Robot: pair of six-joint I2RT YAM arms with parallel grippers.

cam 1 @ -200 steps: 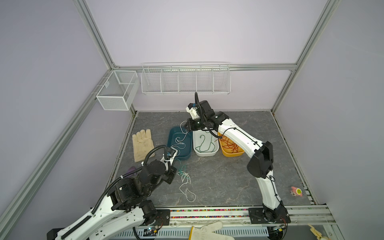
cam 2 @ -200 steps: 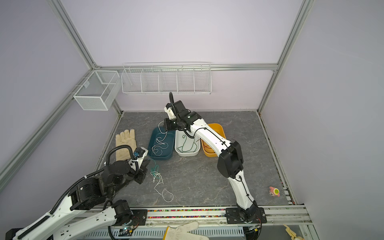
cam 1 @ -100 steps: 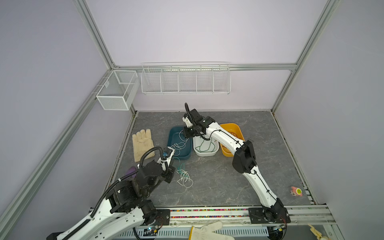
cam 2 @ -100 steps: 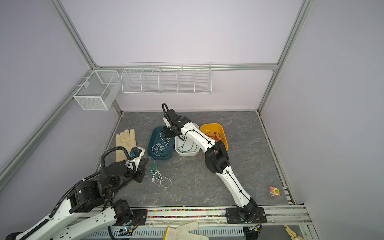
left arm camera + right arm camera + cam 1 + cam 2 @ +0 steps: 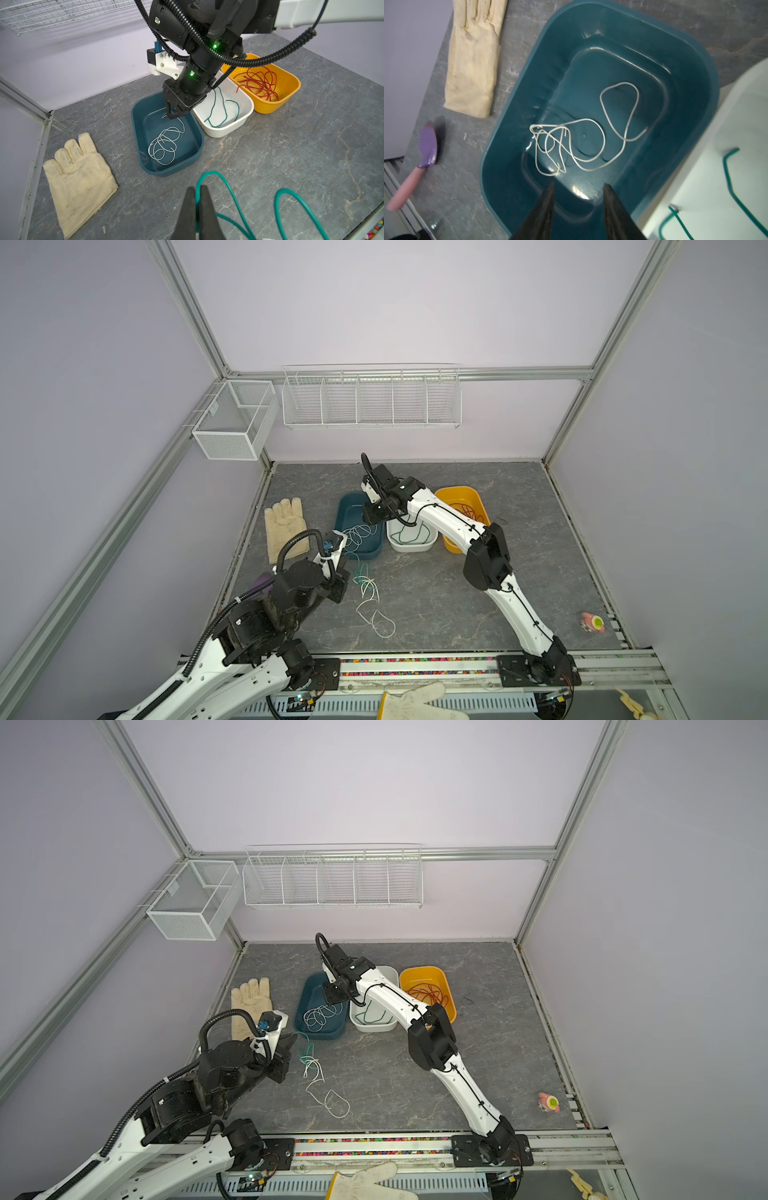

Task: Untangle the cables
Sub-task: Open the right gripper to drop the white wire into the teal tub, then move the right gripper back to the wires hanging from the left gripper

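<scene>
In the left wrist view my left gripper (image 5: 196, 194) is shut on a loop of a dark green cable (image 5: 225, 187) just above the table. That cable runs into a green and white tangle (image 5: 365, 580), from which a white cable (image 5: 380, 622) trails forward. My right gripper (image 5: 578, 187) stands open above the teal bin (image 5: 691, 87), nothing between its fingers. A loose white cable (image 5: 583, 135) lies coiled in that bin. A green cable (image 5: 222, 110) rests in the white bin (image 5: 247, 113), and red-orange cables (image 5: 259, 85) fill the yellow bin (image 5: 291, 91).
A cream glove (image 5: 284, 526) lies left of the bins, with a purple and pink trowel (image 5: 415, 166) near it by the left wall. Wire baskets (image 5: 370, 396) hang on the back wall. A small pink toy (image 5: 592, 622) sits front right, a white glove (image 5: 415, 699) below the front rail.
My right gripper came down and to the left over the teal bin and opened; the white cable now lies in the teal bin. My left gripper kept hold of the green cable.
</scene>
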